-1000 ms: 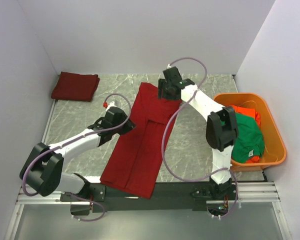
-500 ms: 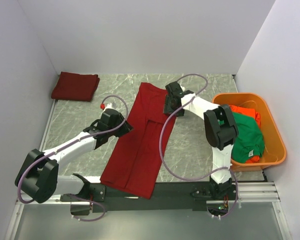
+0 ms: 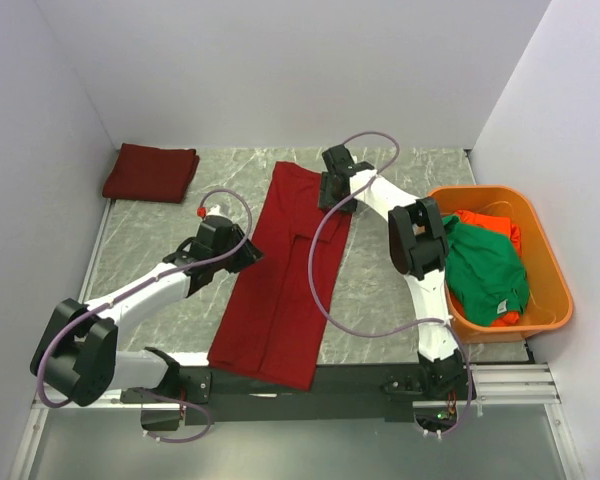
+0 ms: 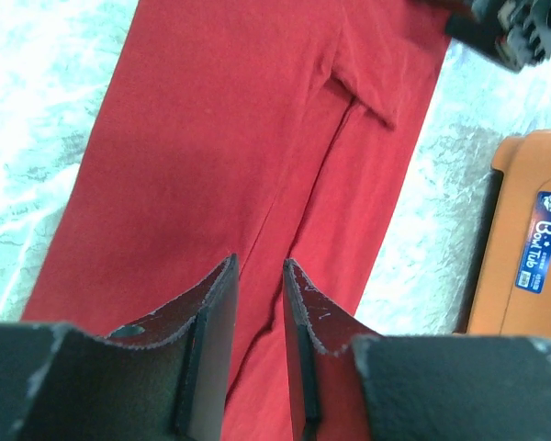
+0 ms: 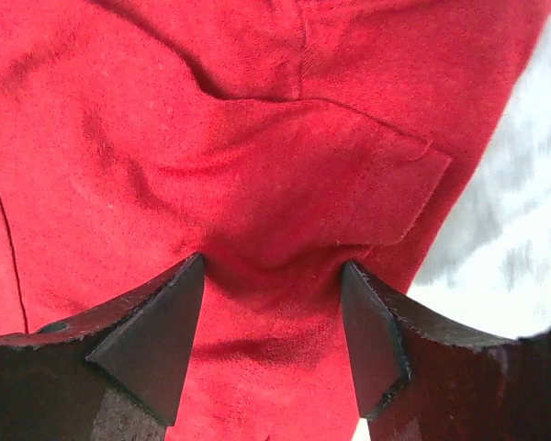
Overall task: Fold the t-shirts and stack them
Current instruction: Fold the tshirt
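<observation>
- A long crimson t-shirt [image 3: 280, 285], folded lengthwise into a narrow strip, lies slantwise on the marble table [image 3: 160, 235]. Its near end reaches over the table's near edge and its far end points toward the back wall.
- The left gripper [image 4: 259, 271] sits at the strip's left edge, about halfway along it. Its jaws stand a narrow way apart, with red cloth showing through the gap. The tips are held above the cloth, not touching it.
- At the right side of the table stands the orange tub [image 3: 548, 250]. A green t-shirt [image 3: 485, 270] is heaped in it, and an orange-red t-shirt [image 3: 492, 222] lies under and beyond the green one.
- The right gripper [image 5: 274, 266] is at the far right part of the strip, by a folded-in sleeve. Its jaws are spread wide and its fingertips [image 5: 188, 280] are down on the cloth, which puckers between them.
- In the far left corner, well apart from the rest, lies a folded crimson t-shirt [image 3: 150, 170].
</observation>
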